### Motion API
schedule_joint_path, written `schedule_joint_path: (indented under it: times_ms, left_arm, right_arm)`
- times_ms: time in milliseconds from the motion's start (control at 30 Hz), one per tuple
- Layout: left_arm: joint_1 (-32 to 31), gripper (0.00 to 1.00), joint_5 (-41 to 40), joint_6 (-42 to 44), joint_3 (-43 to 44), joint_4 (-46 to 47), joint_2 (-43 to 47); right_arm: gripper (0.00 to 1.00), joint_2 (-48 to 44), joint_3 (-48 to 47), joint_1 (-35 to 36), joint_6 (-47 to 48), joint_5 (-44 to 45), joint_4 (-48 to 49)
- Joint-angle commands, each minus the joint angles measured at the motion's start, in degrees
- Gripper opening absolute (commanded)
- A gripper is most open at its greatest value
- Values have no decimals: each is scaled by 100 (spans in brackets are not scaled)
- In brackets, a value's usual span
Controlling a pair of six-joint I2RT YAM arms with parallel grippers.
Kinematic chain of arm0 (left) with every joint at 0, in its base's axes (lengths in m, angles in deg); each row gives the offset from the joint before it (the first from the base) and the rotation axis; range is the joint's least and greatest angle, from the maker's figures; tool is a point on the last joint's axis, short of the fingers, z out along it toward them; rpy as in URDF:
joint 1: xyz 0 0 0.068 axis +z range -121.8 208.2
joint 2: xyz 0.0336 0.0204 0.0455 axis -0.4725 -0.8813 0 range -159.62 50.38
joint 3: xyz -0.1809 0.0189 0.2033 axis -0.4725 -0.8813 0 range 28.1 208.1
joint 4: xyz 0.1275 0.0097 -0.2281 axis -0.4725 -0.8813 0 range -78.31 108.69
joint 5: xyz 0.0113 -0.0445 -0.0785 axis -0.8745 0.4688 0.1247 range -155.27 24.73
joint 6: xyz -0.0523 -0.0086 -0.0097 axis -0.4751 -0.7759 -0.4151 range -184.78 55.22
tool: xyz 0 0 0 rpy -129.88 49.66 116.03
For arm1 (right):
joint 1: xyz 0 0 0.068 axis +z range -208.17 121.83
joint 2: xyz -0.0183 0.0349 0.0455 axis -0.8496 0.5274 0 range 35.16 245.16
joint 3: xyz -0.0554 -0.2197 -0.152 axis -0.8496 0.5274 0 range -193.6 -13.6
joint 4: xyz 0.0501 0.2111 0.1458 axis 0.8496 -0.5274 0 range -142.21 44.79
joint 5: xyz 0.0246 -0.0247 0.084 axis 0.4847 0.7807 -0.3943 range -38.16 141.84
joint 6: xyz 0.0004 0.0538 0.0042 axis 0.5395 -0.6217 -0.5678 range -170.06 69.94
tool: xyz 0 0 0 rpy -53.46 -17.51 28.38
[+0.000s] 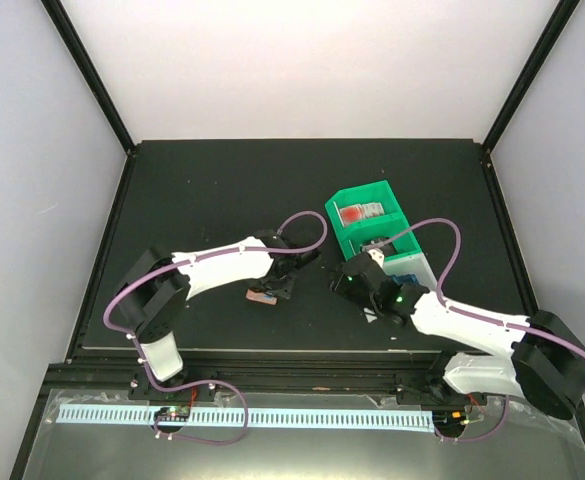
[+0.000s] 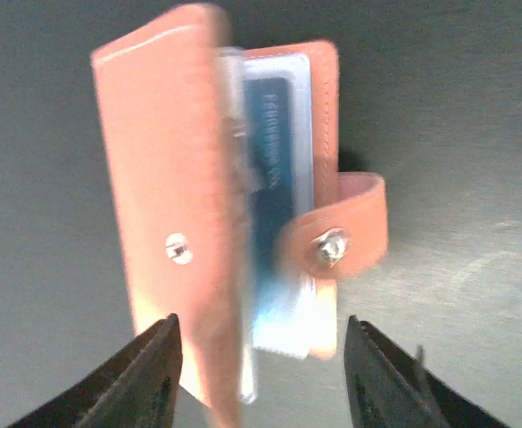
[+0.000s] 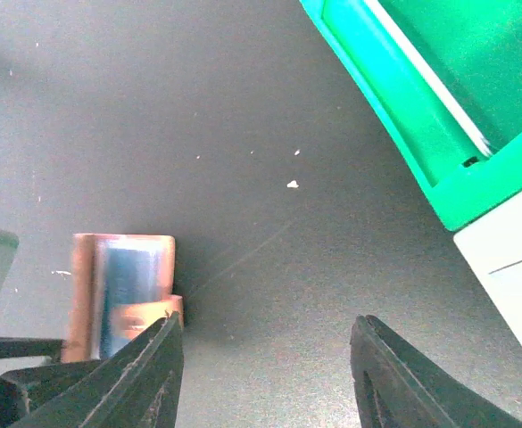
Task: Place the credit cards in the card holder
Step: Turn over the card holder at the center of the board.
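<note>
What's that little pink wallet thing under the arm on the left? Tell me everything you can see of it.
The card holder is a small salmon-pink wallet, leather-like, with metal snaps. It rests on the dark table, partly open, its cover lifted. Clear pockets inside hold a blue card. Its snap tab hangs unfastened. The left gripper straddles its near end, jaws apart; whether they touch it is unclear.

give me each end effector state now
left end effector: open, astride the card holder
right end effector: open, holding nothing
</note>
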Motion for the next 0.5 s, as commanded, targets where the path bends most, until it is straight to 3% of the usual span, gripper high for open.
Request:
schedule_joint_path:
  times_ms: [0,200,333,467]
  left_arm:
    - [-31,54,1223,423,111,571,379]
    - [122,63,2358,637,-34,1130,1029]
    - [417,65,1919,505,-311,1248,1479]
    - [1054,66,1824,239,-1033,1602,1872]
  right_arm:
    - [53,-260,48,-34,-92,377,-272]
    - [54,-288,-57,-34,72,373,-399]
    - [59,-64,-262,-31,607,98,-373]
    - [64,722,-909,-9,1525,-424,-562]
